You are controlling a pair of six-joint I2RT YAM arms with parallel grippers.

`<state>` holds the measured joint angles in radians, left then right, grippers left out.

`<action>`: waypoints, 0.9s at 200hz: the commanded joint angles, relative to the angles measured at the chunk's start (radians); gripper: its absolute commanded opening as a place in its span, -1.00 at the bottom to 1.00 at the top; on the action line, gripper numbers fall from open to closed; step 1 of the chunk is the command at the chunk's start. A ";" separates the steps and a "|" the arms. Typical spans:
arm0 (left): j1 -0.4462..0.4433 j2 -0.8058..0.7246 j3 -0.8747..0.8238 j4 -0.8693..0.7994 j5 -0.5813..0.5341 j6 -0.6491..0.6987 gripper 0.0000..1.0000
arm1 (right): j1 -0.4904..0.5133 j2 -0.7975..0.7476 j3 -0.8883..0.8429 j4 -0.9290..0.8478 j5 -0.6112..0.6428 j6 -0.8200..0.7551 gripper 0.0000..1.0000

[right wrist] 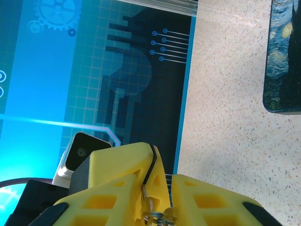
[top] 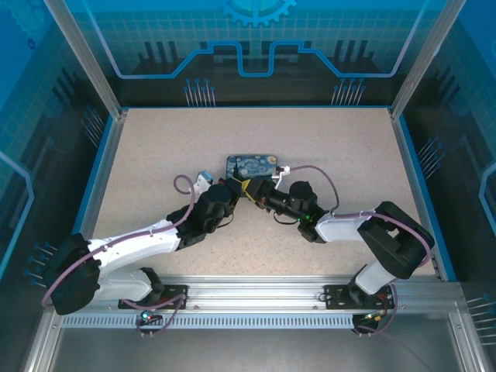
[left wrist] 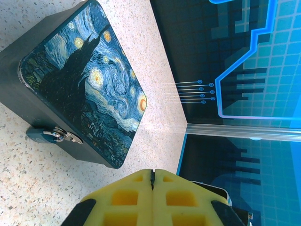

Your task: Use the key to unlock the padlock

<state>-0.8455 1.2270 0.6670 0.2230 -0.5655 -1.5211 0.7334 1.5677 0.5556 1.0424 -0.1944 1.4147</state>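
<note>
Top view: a speckled beige table (top: 155,155) sits between blue-lit walls (top: 256,46). The left gripper (top: 231,188) and right gripper (top: 252,190) meet just before the painted box (top: 252,164).

Left wrist: the jaws are closed on the key, and the padlock (left wrist: 51,135) hangs on the box's side.

Right wrist: the jaws are closing on the key (right wrist: 148,172), well apart from the box.

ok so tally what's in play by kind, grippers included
painted box: 1
padlock: 1, hanging on the box's front
key: 1, pinched in the left gripper
grippers: 2, counting the left gripper, shut on the key
total: 5
</note>
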 commanded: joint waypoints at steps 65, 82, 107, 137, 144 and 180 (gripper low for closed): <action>-0.005 0.006 0.035 0.028 -0.050 -0.005 -1.00 | 0.011 0.004 -0.012 0.055 -0.017 0.006 -0.66; -0.004 0.005 0.036 0.028 -0.055 -0.003 -1.00 | 0.011 0.005 -0.014 0.057 -0.018 0.009 -0.69; -0.004 0.005 0.037 0.029 -0.057 -0.002 -1.00 | 0.010 0.005 -0.015 0.059 -0.020 0.010 -0.75; -0.005 0.005 0.038 0.030 -0.059 -0.002 -1.00 | 0.010 0.003 -0.016 0.058 -0.020 0.008 -0.85; -0.005 0.006 0.039 0.029 -0.059 -0.002 -1.00 | 0.010 0.003 -0.016 0.058 -0.020 0.008 -0.89; -0.004 0.004 0.040 0.045 -0.054 0.024 -1.00 | 0.005 0.003 -0.021 0.052 -0.027 0.001 -1.00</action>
<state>-0.8455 1.2289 0.6670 0.2302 -0.5922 -1.5208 0.7330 1.5677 0.5526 1.0786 -0.2054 1.4254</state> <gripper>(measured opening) 0.054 0.095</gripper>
